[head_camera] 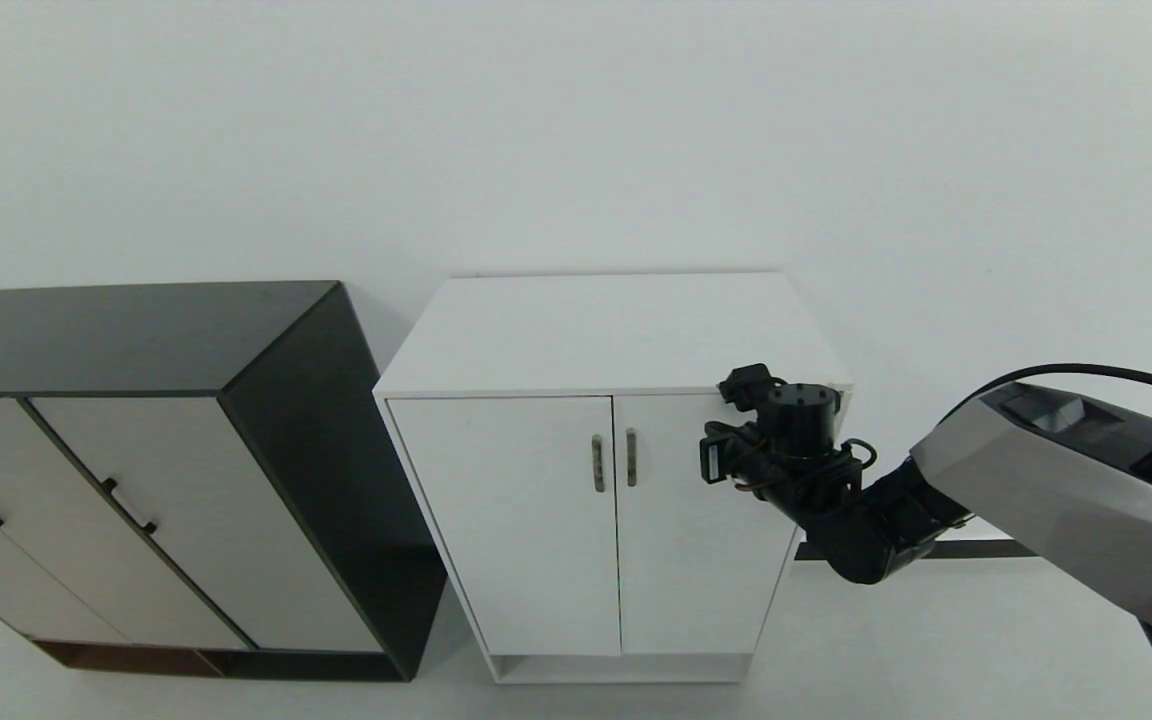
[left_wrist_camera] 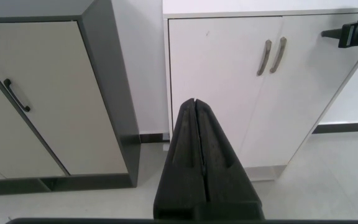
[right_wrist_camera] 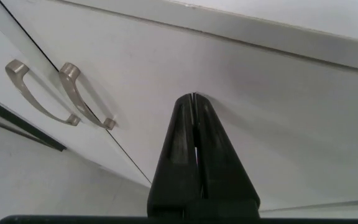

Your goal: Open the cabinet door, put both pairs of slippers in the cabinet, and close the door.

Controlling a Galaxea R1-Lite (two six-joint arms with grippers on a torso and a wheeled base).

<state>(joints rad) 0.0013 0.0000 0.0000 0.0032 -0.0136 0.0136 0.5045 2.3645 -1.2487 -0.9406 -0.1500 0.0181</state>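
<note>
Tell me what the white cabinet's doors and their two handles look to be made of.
Doors: probably laminated or painted board, matte white; the surface is flat, even and grainless, with only a soft sheen. Handles: likely brushed metal, satin silver-grey; the slim bow shapes show dull highlights in the right wrist view. Neither can be confirmed by look alone.

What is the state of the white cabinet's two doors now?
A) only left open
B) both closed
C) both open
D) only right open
B: both doors of the white cabinet lie flush, handles side by side, with the shut right claw close before the right door.
</note>
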